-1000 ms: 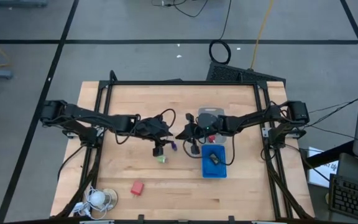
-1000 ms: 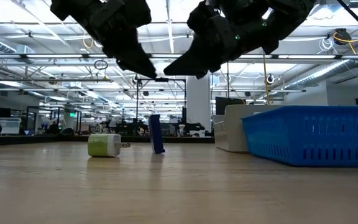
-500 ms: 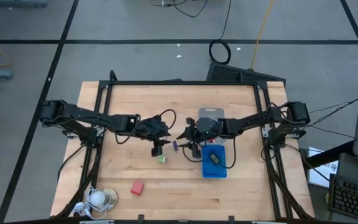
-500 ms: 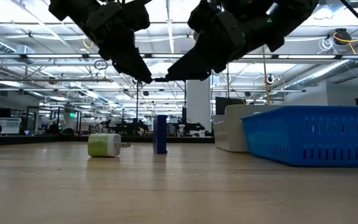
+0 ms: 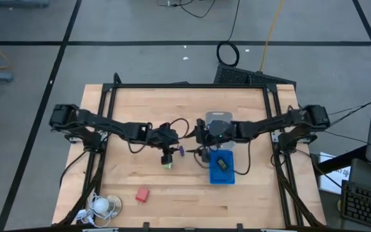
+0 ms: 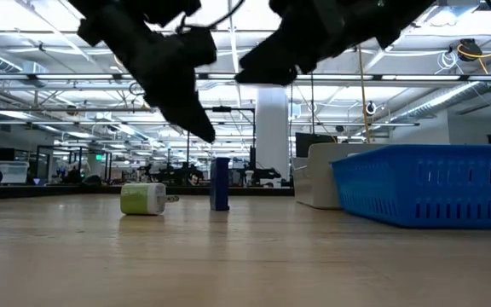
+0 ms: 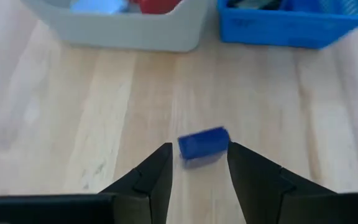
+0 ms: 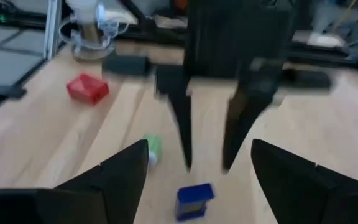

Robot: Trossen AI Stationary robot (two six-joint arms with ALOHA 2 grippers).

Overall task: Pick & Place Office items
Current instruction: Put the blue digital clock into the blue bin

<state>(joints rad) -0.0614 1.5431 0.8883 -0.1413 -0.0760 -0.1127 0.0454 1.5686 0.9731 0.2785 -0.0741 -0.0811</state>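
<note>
I am a two-armed robot at a wooden table [image 5: 127,109], seen from above. My left gripper [image 7: 199,165] hangs over the middle of the table with its fingers parted, empty. In its wrist view a small blue block [image 7: 203,144] stands on the wood just ahead of my two fingertips, which flank it without touching it. At table height that blue block [image 6: 220,183] stands upright and alone, with a green-and-white piece [image 6: 143,199] lying on its side nearby. My right gripper [image 8: 199,171] is raised above the same spot with its fingers spread wide, holding nothing; my left gripper's fingers point down just beyond the block. A red block [image 5: 142,194] lies well apart, toward the table's near edge, close to a white coiled cord [image 5: 102,205]. A blue tray [image 5: 223,171] beside my right arm holds a dark piece, touching a pale tray [image 7: 123,28] with red and light-blue items.
</note>
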